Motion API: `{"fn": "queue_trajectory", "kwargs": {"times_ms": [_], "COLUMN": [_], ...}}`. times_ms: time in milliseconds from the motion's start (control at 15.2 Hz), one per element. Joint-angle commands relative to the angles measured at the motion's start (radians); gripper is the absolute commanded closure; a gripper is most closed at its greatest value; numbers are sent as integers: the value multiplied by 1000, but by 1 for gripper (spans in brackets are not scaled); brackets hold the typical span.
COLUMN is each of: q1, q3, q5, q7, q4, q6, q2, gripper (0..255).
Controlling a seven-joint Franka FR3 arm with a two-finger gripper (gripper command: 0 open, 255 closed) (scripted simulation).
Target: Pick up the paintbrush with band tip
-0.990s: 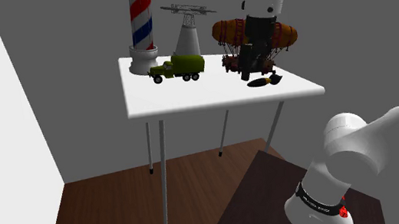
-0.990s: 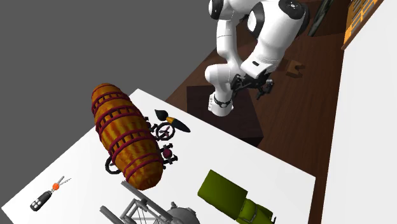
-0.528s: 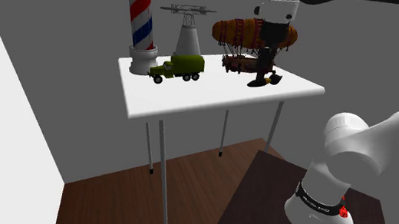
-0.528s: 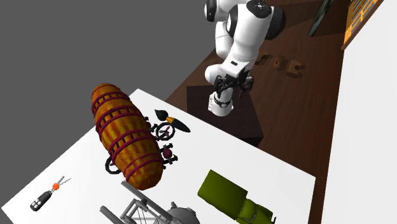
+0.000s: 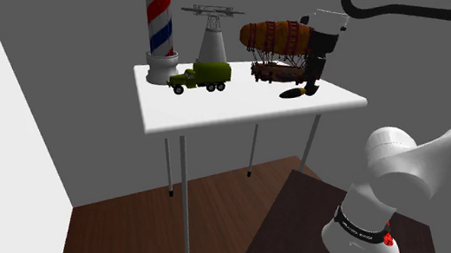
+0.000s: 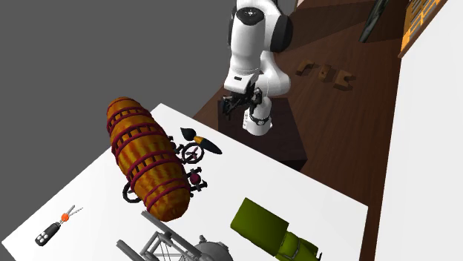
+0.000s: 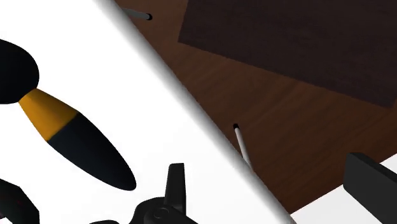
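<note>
The paintbrush [image 5: 297, 92] lies on the white table [image 5: 213, 109] near its edge, in front of the airship model. It has a black handle, an orange band and a black rounded tip [image 7: 63, 127], and it also shows beside the airship's wheel [image 6: 200, 141]. My black gripper [image 5: 309, 83] hangs tilted just above and beside the brush, over the table's edge. In the second exterior view the gripper [image 6: 236, 105] is open with nothing between its fingers. One black finger [image 7: 372, 184] shows over the floor, apart from the brush.
An orange and dark red airship model [image 5: 279, 37] stands right behind the brush. A green truck [image 5: 201, 76], a striped barber pole [image 5: 158, 28] and a grey tower model [image 5: 210, 31] stand further along. A small black tool [image 6: 52, 231] lies at the far corner. The dark stand [image 5: 313, 216] is below.
The hand has swung from in front of the airship towards the shoulder view's right and tilted, ending beside the table's edge near the brush. The fingers stayed open. Nothing on the table moved.
</note>
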Motion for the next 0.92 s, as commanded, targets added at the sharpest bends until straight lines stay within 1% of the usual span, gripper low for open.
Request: {"fn": "queue_trajectory", "kwargs": {"times_ms": [0, 330, 528, 660, 726, 858], "q1": [15, 82, 149, 208, 224, 222], "q3": [-80, -275, -399, -487, -508, -520], "q5": [-43, -115, -137, -142, -143, -153], "q7": [-113, -370, -523, -626, -649, -647], "q4": [2, 61, 122, 172, 185, 160], "q6": [35, 111, 155, 182, 187, 211], "q2": [8, 69, 125, 167, 177, 174], "gripper": [0, 0, 0, 0, 0, 0]}}
